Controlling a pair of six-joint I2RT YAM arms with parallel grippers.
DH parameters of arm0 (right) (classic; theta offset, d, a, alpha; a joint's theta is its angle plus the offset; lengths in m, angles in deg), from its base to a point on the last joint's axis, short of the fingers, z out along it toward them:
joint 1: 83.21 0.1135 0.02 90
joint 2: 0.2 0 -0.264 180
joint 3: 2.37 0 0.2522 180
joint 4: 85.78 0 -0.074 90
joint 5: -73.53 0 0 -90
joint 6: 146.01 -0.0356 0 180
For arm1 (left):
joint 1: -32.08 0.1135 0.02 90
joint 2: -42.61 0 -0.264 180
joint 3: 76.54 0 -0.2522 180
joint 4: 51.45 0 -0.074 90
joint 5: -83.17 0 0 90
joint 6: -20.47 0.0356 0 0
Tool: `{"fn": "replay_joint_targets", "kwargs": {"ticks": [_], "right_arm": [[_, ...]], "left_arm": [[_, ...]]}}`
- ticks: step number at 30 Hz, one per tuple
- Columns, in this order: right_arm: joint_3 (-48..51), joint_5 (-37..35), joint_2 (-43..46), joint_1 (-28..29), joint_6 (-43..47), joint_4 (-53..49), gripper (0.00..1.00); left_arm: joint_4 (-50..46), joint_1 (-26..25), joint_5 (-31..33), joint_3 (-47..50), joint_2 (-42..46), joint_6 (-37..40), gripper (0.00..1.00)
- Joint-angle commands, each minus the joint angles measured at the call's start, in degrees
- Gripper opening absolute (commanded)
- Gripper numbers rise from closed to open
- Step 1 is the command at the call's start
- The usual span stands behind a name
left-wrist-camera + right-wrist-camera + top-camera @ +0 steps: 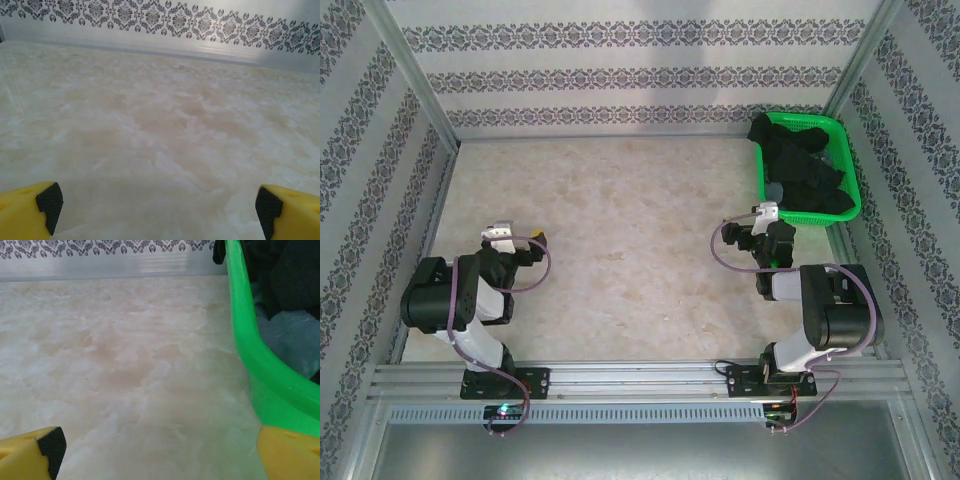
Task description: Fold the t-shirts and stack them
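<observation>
A: T-shirts [805, 165] first. From above they are a dark heap inside the green basket [843, 128], just beyond the right gripper [760, 222] and a little to its right. None lies on the tabletop [620, 210] yet.

B: And the left gripper [535, 245]?

A: It is well apart from the heap, across the tabletop.

B: What does its wrist camera show?

A: The yellow fingers [25, 212] are spread wide, with bare tabletop ahead. It is open and holds nothing.

B: And the right wrist?

A: That gripper is also spread wide and empty. The basket's rim rises close ahead on its right. Past the rim is a black shirt [292, 270], bunched up, with a grey shirt [290, 332] showing beneath it.

B: So the step is fetching one out.

A: I'd judge so. The right gripper should rise over the rim rather than push into it, because the basket could slide. It should come down on a raised fold of the black shirt and pinch shallowly. The heap looks tangled, and a deep bite may drag both shirts out. Then lay the shirt flat in the open space to that gripper's left, where the left gripper can help.
</observation>
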Motion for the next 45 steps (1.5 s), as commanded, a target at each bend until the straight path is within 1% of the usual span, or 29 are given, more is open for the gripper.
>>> {"fn": "replay_joint_targets", "kwargs": {"ticks": [1, 6, 13, 24, 25, 26, 28, 29, 30, 31, 32, 33, 34, 35, 36, 37, 38, 39, 40, 41, 42, 43, 44, 45], "right_arm": [[-0.87, -0.70, 0.96, -0.07, 0.94, 0.35, 0.98], [-0.87, -0.68, 0.94, -0.02, 0.99, 0.38, 0.98], [-0.87, -0.76, 0.94, -0.06, 0.91, 0.35, 0.98], [-0.70, -0.61, 1.01, -0.11, 0.76, 0.62, 0.98], [-0.40, -0.84, 1.12, -0.06, 0.77, 1.14, 0.98], [0.14, -1.74, 1.87, 0.02, 0.64, 1.97, 0.98], [0.95, -6.93, 5.44, 1.47, 0.66, 1.52, 0.98], [0.65, -9.26, 9.32, 2.62, 1.58, -2.87, 0.98], [-0.42, -11.11, 13.22, 3.90, 2.57, -7.98, 0.98], [-1.89, -13.65, 17.98, 5.83, 3.67, -12.91, 0.98], [-3.43, -15.61, 22.38, 7.74, 4.58, -15.46, 0.98], [-5.76, -18.06, 25.46, 9.72, 4.91, -17.79, 0.98], [-9.84, -21.50, 28.20, 11.46, 3.15, -21.73, 0.98], [-16.05, -23.89, 29.45, 12.06, -1.07, -27.79, 0.98], [-22.73, -23.03, 29.53, 11.54, -6.12, -38.35, 0.98], [-30.23, -19.59, 28.54, 10.08, -11.04, -51.37, 0.98], [-35.78, -19.33, 27.02, 8.43, -20.90, -59.71, 0.98], [-36.91, -12.03, 25.56, 4.98, -27.26, -59.15, 0.98], [-36.63, -0.06, 23.19, 0.20, -31.14, -53.14, 0.98], [-38.66, 1.43, 20.49, -1.90, -34.89, -52.85, 0.98], [-41.79, -2.63, 18.29, -1.76, -35.22, -57.44, 0.98], [-46.75, -8.97, 15.70, -0.51, -33.18, -63.34, 0.95], [-51.48, -15.26, 12.75, 0.46, -32.39, -69.49, 0.95], [-54.70, -17.79, 10.14, 0.36, -32.49, -73.06, 0.95]], "left_arm": [[1.26, 0.72, 0.20, -0.20, 1.24, -0.48, 1.00], [0.44, 0.71, -0.22, -0.62, 1.32, -0.36, 1.00], [-6.59, 0.74, -4.76, -3.45, 2.82, 1.53, 1.00], [-10.01, 0.10, -3.90, -4.83, 3.51, 2.03, 1.00], [-9.21, 0.10, -3.74, -4.42, 3.53, 2.02, 1.00], [-6.79, 0.11, -2.30, -3.31, 3.61, 1.64, 1.00], [-3.54, -0.50, 4.18, -0.07, 6.68, 0.30, 1.00], [-5.82, -1.76, 8.01, 1.11, 11.65, 0.81, 1.00], [-11.05, -3.75, 10.90, 0.98, 16.86, 2.04, 1.00], [-21.65, -6.71, 13.90, -0.95, 24.20, 4.70, 1.00], [-34.13, -9.20, 15.87, -5.35, 31.02, 7.14, 1.00], [-41.71, -10.84, 18.09, -9.26, 34.05, 8.19, 1.00], [-44.52, -12.07, 19.99, -12.66, 36.08, 8.72, 1.00], [-45.12, -12.98, 21.48, -15.52, 37.16, 8.79, 1.00], [-46.27, -13.61, 25.66, -18.60, 37.24, 6.22, 1.00], [-54.46, -13.70, 31.60, -24.10, 37.27, -2.59, 1.00], [-70.21, -13.39, 34.54, -31.55, 37.56, -14.28, 1.00], [-81.08, -13.19, 34.12, -37.03, 37.04, -19.32, 1.00], [-80.09, -12.20, 31.11, -39.05, 34.86, -21.36, 1.00], [-79.78, -9.38, 24.38, -40.92, 31.97, -26.46, 1.00], [-82.05, -7.01, 18.02, -43.65, 29.03, -32.24, 1.00], [-84.40, -5.91, 13.03, -47.15, 25.33, -35.65, 1.00], [-87.35, -6.32, 11.02, -51.11, 22.28, -36.14, 1.00], [-89.69, -7.44, 10.65, -53.85, 19.48, -36.08, 1.00]]}}
